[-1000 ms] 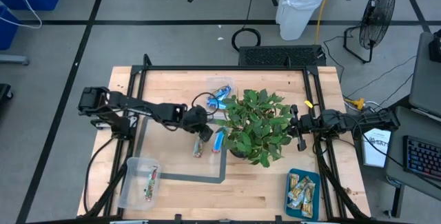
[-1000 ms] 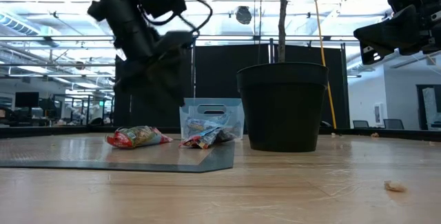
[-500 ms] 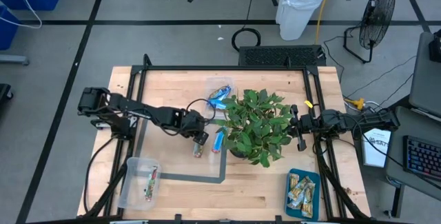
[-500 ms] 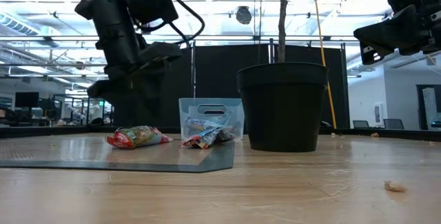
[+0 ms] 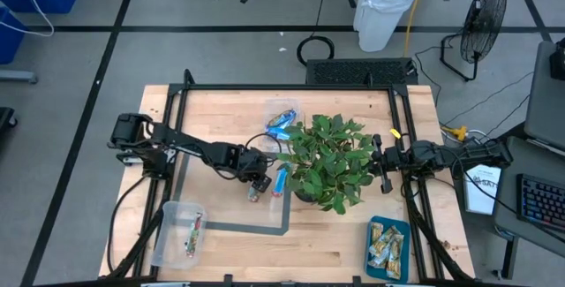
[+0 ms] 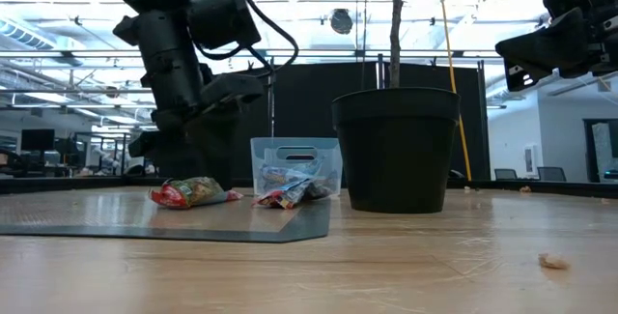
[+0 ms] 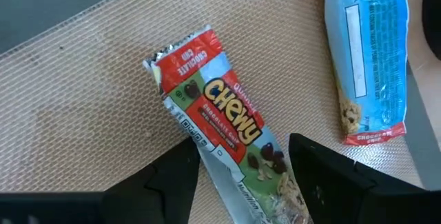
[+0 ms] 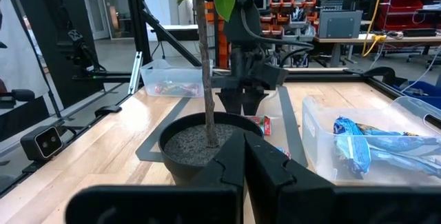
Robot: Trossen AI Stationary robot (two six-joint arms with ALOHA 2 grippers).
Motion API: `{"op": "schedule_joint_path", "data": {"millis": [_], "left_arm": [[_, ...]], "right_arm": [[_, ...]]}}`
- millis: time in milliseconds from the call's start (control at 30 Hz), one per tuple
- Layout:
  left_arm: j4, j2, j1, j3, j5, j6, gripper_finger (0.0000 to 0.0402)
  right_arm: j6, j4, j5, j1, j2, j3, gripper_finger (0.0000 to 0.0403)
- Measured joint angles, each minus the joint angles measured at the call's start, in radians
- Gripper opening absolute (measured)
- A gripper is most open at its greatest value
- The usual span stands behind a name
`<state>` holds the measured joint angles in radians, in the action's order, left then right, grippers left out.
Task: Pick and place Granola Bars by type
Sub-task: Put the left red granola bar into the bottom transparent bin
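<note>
A red-and-tan granola bar [image 7: 217, 117] lies flat on the table [image 5: 253, 192], left of the potted plant. My left gripper [image 7: 242, 148] hangs open just above it, one finger on each side of the bar's nearer end; whether either finger touches it I cannot tell. A blue granola bar [image 7: 365, 52] lies beside it [image 5: 281, 181]. More blue bars fill a clear tub [image 5: 282, 121], a red one sits in a second tub [image 5: 177, 232], and green-and-beige ones lie in the teal tray [image 5: 387, 245]. My right gripper [image 8: 244, 148] waits shut at the table's right side [image 5: 381, 162].
A potted plant [image 5: 327, 159] in a black pot [image 6: 396, 150] stands mid-table, right beside the loose bars, its leaves spreading over them. A grey taped outline [image 5: 265, 228] marks the table. A black frame [image 5: 282, 88] borders the table. The low view shows the red bar [image 6: 193, 193] in front of the left arm.
My left gripper has moved a little toward the table's near edge and come down over the red-and-tan bar, staying open. The bars have not shifted.
</note>
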<state>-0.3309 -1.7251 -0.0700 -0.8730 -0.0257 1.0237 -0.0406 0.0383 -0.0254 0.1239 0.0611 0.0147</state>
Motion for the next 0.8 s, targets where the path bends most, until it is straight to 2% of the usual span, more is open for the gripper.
{"op": "schedule_joint_path", "data": {"millis": [467, 633, 800], "left_arm": [[-0.006, 0.027, -0.004, 0.003, 0.024, -0.008, 0.023], [-0.007, 0.027, -0.004, 0.003, 0.015, -0.053, 0.0228], [-0.017, 0.053, -0.003, 0.007, -0.002, -0.076, 0.0182]], "right_arm": [[0.0, -0.002, 0.0, 0.0, 0.0, 0.0, 0.0], [0.0, -0.002, 0.0, 0.0, 0.0, 0.0, 0.0], [0.0, -0.002, 0.0, 0.0, 0.0, 0.0, 0.0]]}}
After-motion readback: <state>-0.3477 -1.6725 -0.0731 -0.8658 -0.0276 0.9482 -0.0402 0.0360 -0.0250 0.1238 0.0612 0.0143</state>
